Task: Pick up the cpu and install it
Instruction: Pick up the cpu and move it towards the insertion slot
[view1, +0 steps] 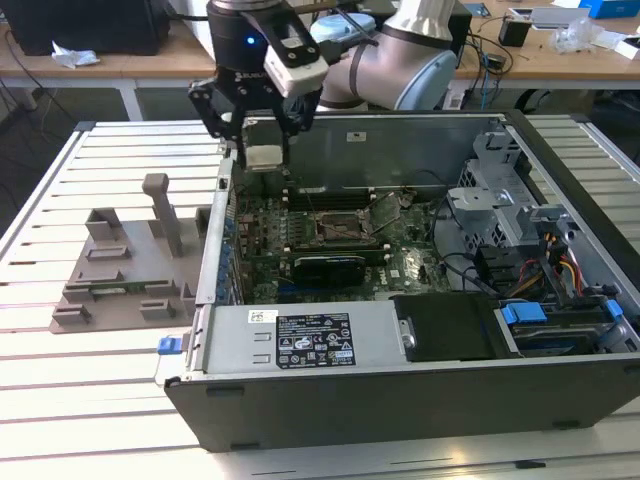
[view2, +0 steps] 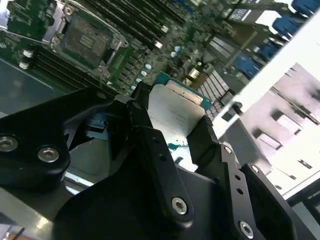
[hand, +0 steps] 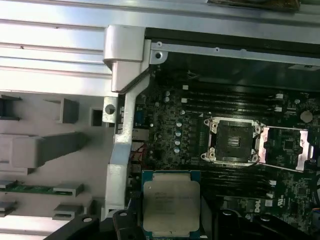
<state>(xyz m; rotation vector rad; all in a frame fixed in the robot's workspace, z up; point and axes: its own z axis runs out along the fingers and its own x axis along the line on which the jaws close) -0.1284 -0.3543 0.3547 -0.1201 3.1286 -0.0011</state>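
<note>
A robot arm's hand hangs in the upper left of the exterior view, closed on the cpu and holding it by two opposite edges above the open computer case. In both wrist views the cpu lies flat between the dark fingers, its silvery plate facing away from the board. It is held just inside the case's side wall, clear of the motherboard below. The socket sits well apart from the chip, near the middle of the board. It looks empty, with its metal retaining plate swung aside. The grey holder tray rests on the bench at the exterior view's left, outside the case.

Doing this carrying step well seems to depend on three things:
- keeping the chip level in an edge-only grip;
- staying high enough to clear the case wall and the upright parts on the board;
- squaring the chip's sides with the socket frame, so that nothing has to be forced onto the delicate contacts.
</note>
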